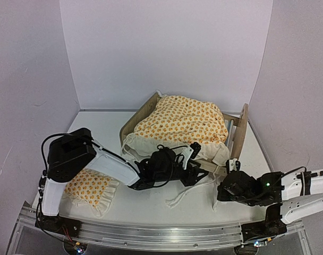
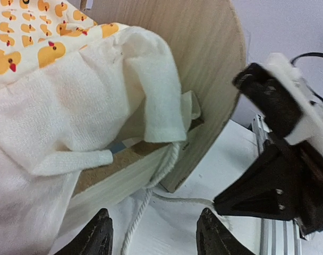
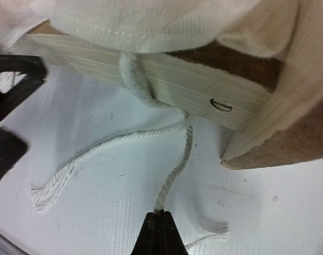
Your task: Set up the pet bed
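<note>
A white table [image 1: 151, 210] filled the space between pale walls, with two arms reaching in from its near edge. The plywood bed [image 1: 139, 116] sat toward the back, near the middle, at a slant. A duck-print blanket [image 1: 183, 121] lay heaped over it, hiding the mattress, and its white ruffle spilled over the near rail. The matching pillow [image 1: 90, 187] lay on the table at near left, well apart from the bed, so by this view the blanket was on but untidy and the pillow was not yet placed. The left gripper [image 2: 153, 239] hovered just beside the near rail with its jaws apart, holding nothing. The right gripper [image 3: 160, 234] was closed, pinching a white cord [image 3: 175, 159] that trailed from under the ruffle.
</note>
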Controlling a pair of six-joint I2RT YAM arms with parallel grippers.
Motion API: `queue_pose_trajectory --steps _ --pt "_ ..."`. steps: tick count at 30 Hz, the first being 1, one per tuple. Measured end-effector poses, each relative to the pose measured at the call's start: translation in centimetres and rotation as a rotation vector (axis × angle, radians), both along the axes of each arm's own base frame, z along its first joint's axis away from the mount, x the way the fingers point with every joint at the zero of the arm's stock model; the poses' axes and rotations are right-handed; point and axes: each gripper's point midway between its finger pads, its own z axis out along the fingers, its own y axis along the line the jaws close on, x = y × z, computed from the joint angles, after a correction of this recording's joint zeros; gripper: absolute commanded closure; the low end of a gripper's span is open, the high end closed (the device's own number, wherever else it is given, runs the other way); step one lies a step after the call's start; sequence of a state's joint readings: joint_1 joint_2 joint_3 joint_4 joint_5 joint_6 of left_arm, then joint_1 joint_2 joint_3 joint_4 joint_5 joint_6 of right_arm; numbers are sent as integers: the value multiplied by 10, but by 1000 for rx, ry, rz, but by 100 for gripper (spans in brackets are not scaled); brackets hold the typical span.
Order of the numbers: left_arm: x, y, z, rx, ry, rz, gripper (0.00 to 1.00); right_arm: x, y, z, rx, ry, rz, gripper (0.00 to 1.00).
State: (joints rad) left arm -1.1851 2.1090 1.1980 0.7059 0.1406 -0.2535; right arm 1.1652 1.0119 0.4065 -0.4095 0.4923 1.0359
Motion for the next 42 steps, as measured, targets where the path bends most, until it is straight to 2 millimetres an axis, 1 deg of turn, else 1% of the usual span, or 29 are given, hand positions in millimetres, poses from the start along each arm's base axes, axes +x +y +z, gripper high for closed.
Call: queue_pose_trajectory --steps 2,5,7,11,13,16,20,24,25,27,30,32,34,36,39,40,42 --pt "8 -15 -11 -12 8 30 50 -1 -6 3 16 -28 14 100" --pt "10 -29 -24 -15 24 46 50 0 -10 6 28 -56 17 100" --pt "7 -41 -30 -19 20 55 51 1 -12 9 42 -70 12 100" --pt "1 -59 -31 -35 -6 78 53 2 -14 10 54 -82 11 100" --pt "1 -63 -32 -37 -24 106 51 2 -13 12 55 -90 20 100" --pt "8 -64 -35 -26 -69 171 51 2 -12 18 67 -109 36 100" --pt "22 -64 -39 3 -157 292 53 3 -10 29 97 -139 53 100" --pt "36 -65 -38 22 -236 389 58 3 -9 30 100 -145 60 100" --pt "39 -66 -37 24 -252 409 62 3 -9 30 102 -143 62 100" --pt "45 -68 -34 24 -278 440 65 3 -8 31 106 -142 64 100" --pt "50 -71 -27 16 -305 470 65 2 -8 32 111 -142 69 100" --pt "51 -74 -23 4 -309 476 63 2 -7 31 113 -140 75 100" --pt "50 -73 -23 0 -306 471 58 0 -5 31 113 -136 94 100" --pt "47 -67 -31 15 -292 454 54 -4 1 33 121 -133 143 100" --pt "36 -44 -48 78 -253 400 50 -13 20 43 175 -138 271 100" --pt "31 -35 -52 94 -235 378 49 -17 25 46 193 -140 312 100" --pt "21 -21 -51 107 -196 335 49 -27 36 50 221 -138 404 100"
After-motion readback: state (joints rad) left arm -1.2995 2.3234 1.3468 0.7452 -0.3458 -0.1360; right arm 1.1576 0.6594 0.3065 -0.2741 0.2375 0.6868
